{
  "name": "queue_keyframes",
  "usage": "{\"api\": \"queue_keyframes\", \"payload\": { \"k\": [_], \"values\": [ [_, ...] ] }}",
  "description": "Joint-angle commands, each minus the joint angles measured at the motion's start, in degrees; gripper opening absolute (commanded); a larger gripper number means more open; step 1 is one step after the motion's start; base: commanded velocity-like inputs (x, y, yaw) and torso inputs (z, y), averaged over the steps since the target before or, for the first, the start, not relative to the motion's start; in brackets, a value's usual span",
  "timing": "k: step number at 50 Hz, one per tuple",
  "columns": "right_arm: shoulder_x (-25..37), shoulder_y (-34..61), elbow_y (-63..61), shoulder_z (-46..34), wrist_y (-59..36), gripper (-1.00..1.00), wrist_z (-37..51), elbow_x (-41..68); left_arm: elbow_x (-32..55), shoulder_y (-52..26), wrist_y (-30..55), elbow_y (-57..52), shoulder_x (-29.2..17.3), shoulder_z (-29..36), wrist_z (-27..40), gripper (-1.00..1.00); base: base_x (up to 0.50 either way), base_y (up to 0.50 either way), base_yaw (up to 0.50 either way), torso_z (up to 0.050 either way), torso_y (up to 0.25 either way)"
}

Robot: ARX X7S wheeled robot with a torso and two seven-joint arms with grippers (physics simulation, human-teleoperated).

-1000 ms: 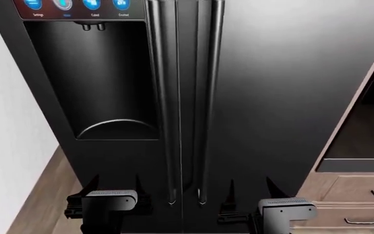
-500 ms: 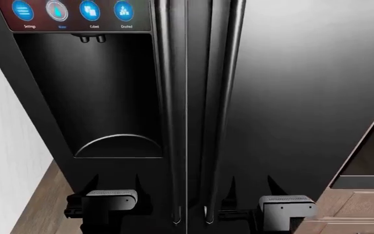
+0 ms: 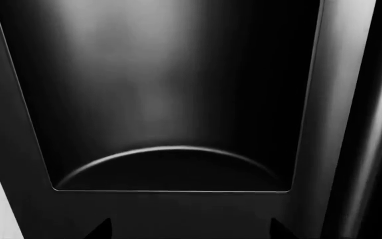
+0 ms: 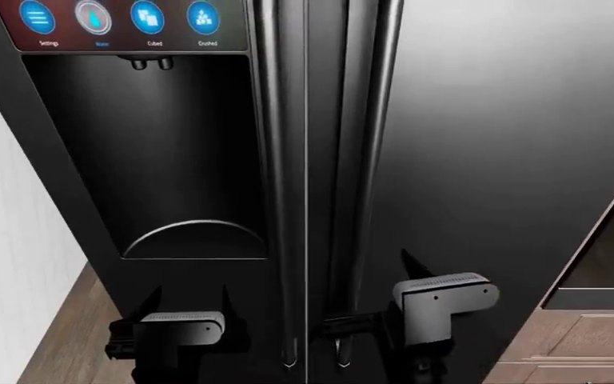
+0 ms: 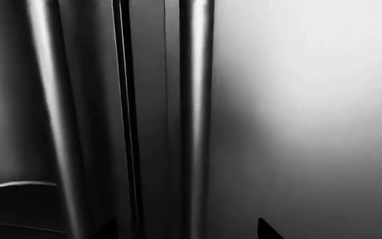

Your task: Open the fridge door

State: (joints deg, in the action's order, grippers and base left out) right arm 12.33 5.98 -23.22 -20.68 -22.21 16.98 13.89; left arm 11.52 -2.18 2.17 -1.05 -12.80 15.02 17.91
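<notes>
Risk first: two near-identical vertical bars sit side by side at the centre seam, so a grab could land on the wrong one, the freezer-side handle (image 4: 275, 184) of the dispenser door (image 4: 179, 160), not the fridge door handle (image 4: 366, 176); glossy rounded bar also invites a slip if the fingers close off-centre or too low near its bottom end. Left gripper (image 4: 185, 308) sits low in front of the dispenser door, fingers spread, holding nothing, touching nothing visible. Fridge door (image 4: 499, 160), the wide plain black panel right of the seam, is shut flush. Right gripper (image 4: 376, 316) hangs just in front of that door near the handle's lower end, jaws apart, empty; contact with the bar cannot be told. Wooden drawers (image 4: 584, 352) lie at far right.
</notes>
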Motion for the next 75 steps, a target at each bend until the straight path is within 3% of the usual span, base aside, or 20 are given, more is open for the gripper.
{"api": "queue_keyframes", "payload": {
  "k": [1,10,29,52,53,75],
  "values": [
    [-2.3,9.3,-4.4,-0.8,-14.1,1.0,-0.8,1.5,0.2,0.2,-1.0,0.7,0.9,-1.1,-1.5,1.0,0.0,0.0,0.0,0.0,0.0],
    [-2.8,13.9,-2.4,0.9,-16.9,1.0,-0.3,2.7,0.5,-0.4,-1.0,1.3,0.8,-0.9,-1.4,1.0,0.0,0.0,0.0,0.0,0.0],
    [-5.4,27.2,15.3,1.9,-17.0,1.0,-3.6,4.6,1.1,-0.4,-1.0,1.3,0.5,-0.6,-1.0,1.0,0.0,0.0,0.0,0.0,0.0],
    [-5.2,27.5,18.2,2.0,-14.7,1.0,-2.7,5.4,1.7,-0.4,-1.3,1.3,0.1,-0.2,-0.6,1.0,0.0,0.0,0.0,0.0,0.0],
    [-5.2,27.2,17.8,1.7,-14.6,-1.0,-2.6,5.4,1.8,-0.4,-1.3,1.4,0.0,-0.2,-0.6,1.0,0.0,0.0,0.0,0.0,0.0],
    [0.4,12.8,-3.9,5.6,-15.8,-1.0,1.9,9.2,2.0,-0.5,-1.1,1.3,-0.3,0.3,0.1,1.0,0.0,0.0,0.0,0.0,0.0]
  ]
}}
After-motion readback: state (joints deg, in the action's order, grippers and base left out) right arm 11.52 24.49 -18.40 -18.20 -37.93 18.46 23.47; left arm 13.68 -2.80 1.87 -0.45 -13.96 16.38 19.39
